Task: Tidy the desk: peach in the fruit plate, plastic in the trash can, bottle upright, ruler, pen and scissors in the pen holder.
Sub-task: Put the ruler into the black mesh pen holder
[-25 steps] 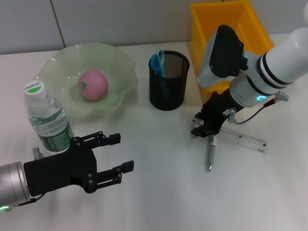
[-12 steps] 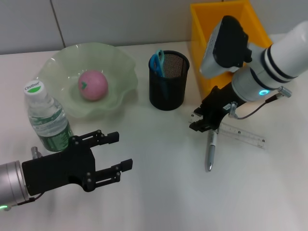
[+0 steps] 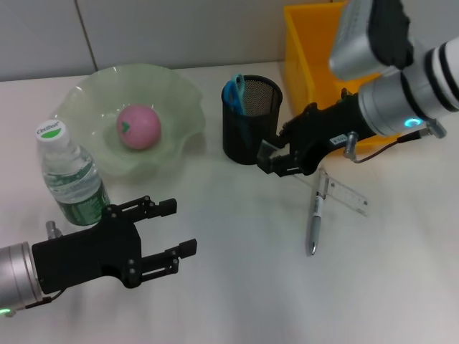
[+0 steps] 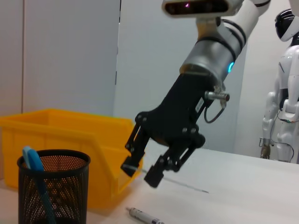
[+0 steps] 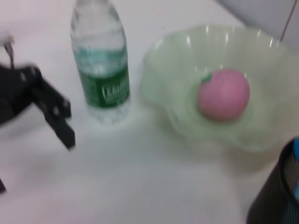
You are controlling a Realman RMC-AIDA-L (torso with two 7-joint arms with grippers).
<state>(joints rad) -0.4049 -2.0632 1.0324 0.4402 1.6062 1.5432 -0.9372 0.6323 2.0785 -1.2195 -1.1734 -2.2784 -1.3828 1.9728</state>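
A clear, flat plastic ruler (image 3: 343,192) with fine printed markings hangs tilted above the white table (image 3: 237,287), one end raised toward the right gripper (image 3: 281,159) and the other end lower and farther right. The right gripper's black fingers are closed around the raised end of the ruler, as the left wrist view shows from the side, and it hovers just right of the black mesh pen holder (image 3: 249,120). Blue-handled scissors (image 3: 234,92) stand inside that holder. A silver pen (image 3: 315,222) lies on the table just below the ruler, nearer than the gripper. Behind the right arm sits a yellow plastic bin (image 3: 313,43). At far left, a pink peach (image 3: 138,127) rests in a pale green, wavy-edged glass plate (image 3: 86,97). A clear water bottle (image 3: 72,180) with a green label stands upright near that plate. The left gripper (image 3: 176,228) waits at near left beside the bottle, fingers spread apart and holding nothing.
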